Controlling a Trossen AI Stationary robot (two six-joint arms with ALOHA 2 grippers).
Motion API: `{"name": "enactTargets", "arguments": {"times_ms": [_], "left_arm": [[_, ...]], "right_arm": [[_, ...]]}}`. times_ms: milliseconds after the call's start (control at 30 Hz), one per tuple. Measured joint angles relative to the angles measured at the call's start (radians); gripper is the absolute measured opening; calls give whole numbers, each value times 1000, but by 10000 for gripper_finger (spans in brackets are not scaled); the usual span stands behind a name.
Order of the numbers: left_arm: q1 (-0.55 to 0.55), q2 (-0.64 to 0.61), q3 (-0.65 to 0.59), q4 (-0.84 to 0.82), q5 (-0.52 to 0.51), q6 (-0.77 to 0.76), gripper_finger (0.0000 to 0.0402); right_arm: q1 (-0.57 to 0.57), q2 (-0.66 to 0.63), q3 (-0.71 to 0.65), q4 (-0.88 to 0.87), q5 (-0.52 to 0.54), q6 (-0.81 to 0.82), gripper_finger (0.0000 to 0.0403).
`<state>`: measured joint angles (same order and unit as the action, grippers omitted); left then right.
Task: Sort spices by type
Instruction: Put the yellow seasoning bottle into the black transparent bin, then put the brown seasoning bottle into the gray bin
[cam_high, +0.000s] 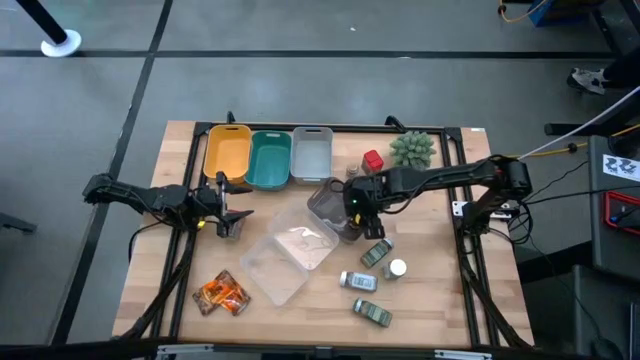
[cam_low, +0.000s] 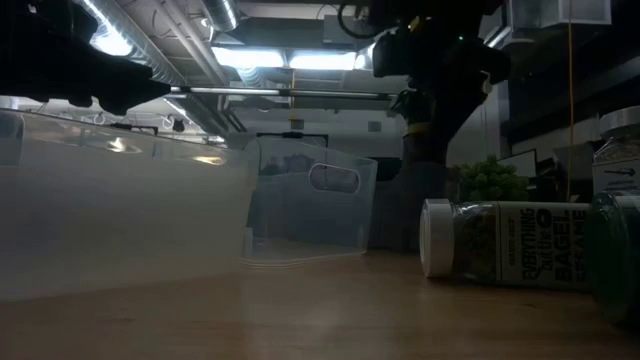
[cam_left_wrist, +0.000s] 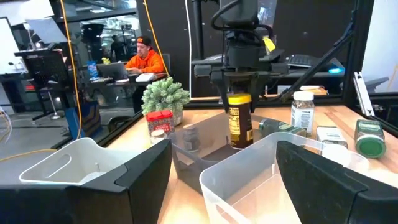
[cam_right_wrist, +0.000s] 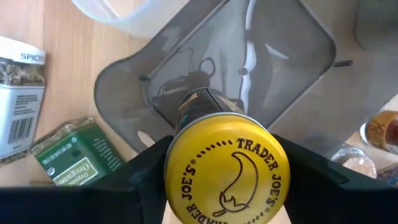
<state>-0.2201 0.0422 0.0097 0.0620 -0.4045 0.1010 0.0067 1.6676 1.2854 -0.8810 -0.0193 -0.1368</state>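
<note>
My right gripper (cam_high: 352, 207) hangs over a smoky grey tray (cam_high: 325, 200), shut on a yellow-lidded brown jar (cam_left_wrist: 240, 121). My left gripper (cam_high: 232, 215) waits open at the table's left, near the yellow bin, touching nothing. Orange foil packets (cam_high: 222, 293) lie near the front left. Green-labelled jars (cam_high: 375, 253), (cam_high: 360, 282), (cam_high: 372, 313) lie on their sides right of centre, beside a white-capped bottle (cam_high: 397, 268). A red-capped jar (cam_high: 373, 160) sits by the spiky plant. My right gripper pinches the jar between its two fingers at the yellow lid (cam_right_wrist: 227, 171), coming from above and pointing down. The jar hangs upright below the fingers (cam_left_wrist: 239, 84), its lower end (cam_left_wrist: 241, 142) down inside the grey tray. Whether it touches the tray floor I cannot tell.
A large clear tray (cam_high: 290, 250) lies mid-table just in front of the grey tray. Yellow (cam_high: 228, 155), teal (cam_high: 268, 158) and grey (cam_high: 311, 155) bins line the far edge. The plant (cam_high: 412, 150) stands far right. A person sits at a desk (cam_left_wrist: 146, 59) beyond the table.
</note>
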Motion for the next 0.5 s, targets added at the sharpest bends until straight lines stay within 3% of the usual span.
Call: {"name": "enactTargets", "arguments": {"times_ms": [267,500], "left_arm": [[0,0,0,0,0,0,274],[0,0,0,0,0,0,274]], "right_arm": [[0,2,0,24,10,0,281],[0,2,4,15,11,0,288]]}}
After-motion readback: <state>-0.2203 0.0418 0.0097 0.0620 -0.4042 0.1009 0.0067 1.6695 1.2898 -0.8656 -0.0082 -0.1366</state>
